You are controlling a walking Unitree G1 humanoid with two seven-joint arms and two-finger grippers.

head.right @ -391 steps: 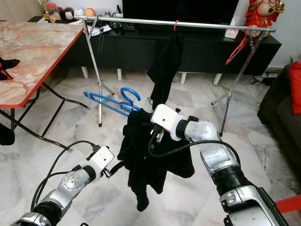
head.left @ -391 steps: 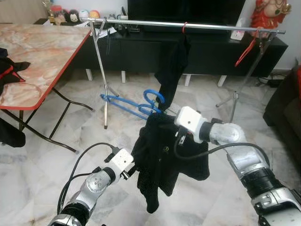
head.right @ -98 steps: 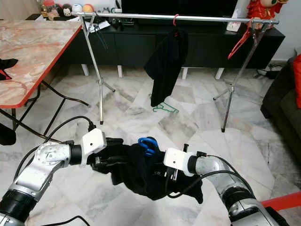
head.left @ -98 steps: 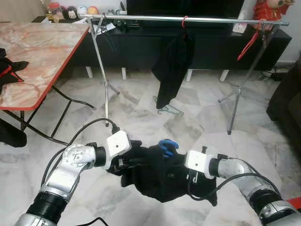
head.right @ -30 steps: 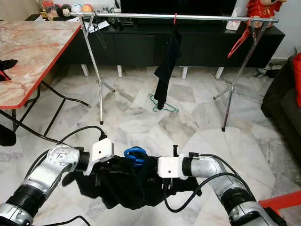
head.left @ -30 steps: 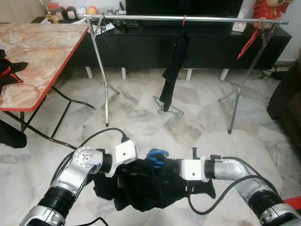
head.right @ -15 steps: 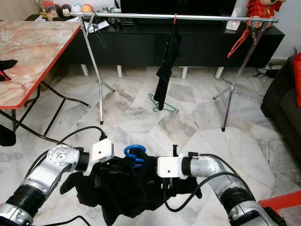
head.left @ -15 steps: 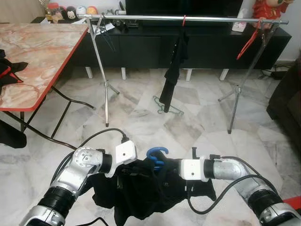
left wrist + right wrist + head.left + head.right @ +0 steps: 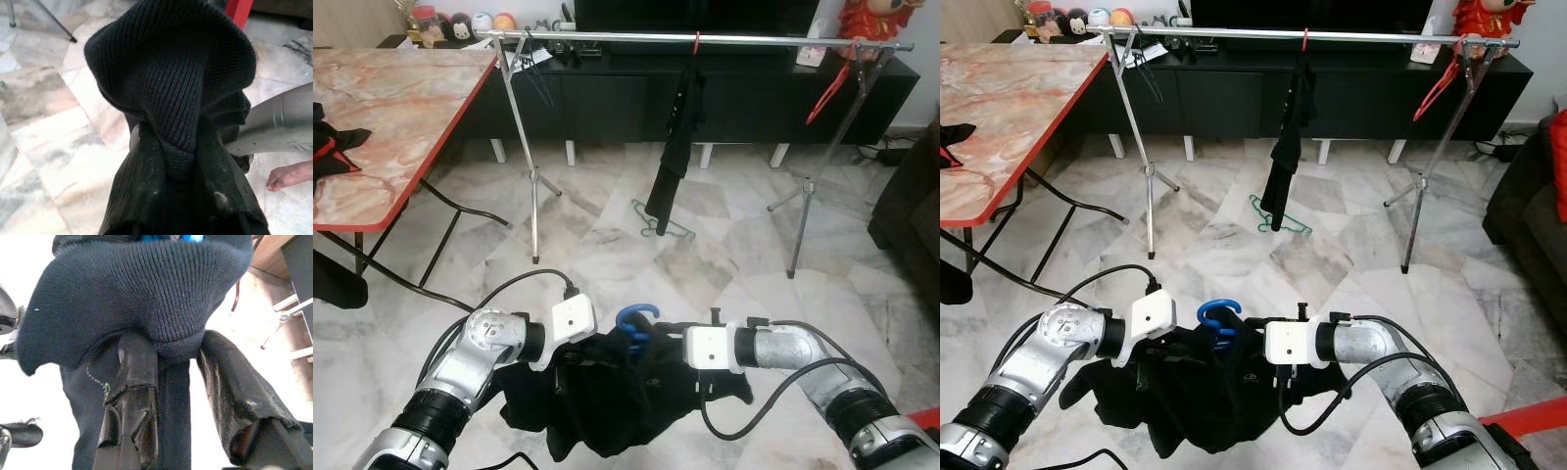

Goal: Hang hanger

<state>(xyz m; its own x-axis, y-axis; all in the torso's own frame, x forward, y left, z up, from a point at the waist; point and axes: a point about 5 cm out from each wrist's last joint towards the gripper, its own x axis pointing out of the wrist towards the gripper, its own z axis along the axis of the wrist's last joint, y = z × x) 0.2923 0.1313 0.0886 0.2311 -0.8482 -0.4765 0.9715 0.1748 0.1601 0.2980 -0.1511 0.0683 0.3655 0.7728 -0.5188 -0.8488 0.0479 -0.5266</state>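
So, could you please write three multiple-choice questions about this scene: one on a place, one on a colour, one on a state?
1. Where does the rail stand?
A. before the black cabinet
B. on the marble table
C. behind the sofa

2. What colour is the hanger hook between the grippers?
A. red
B. blue
C. green

3. How is the black garment held?
A. by both grippers
B. by one gripper
C. it lies on the floor

Key: 1 A, the cabinet is behind it. 2 B, plainly blue. 3 B, only the left gripper grips it.

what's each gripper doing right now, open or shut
Left gripper: shut on the black sweater.
Right gripper: open around the same black sweater, which is on the blue hanger.
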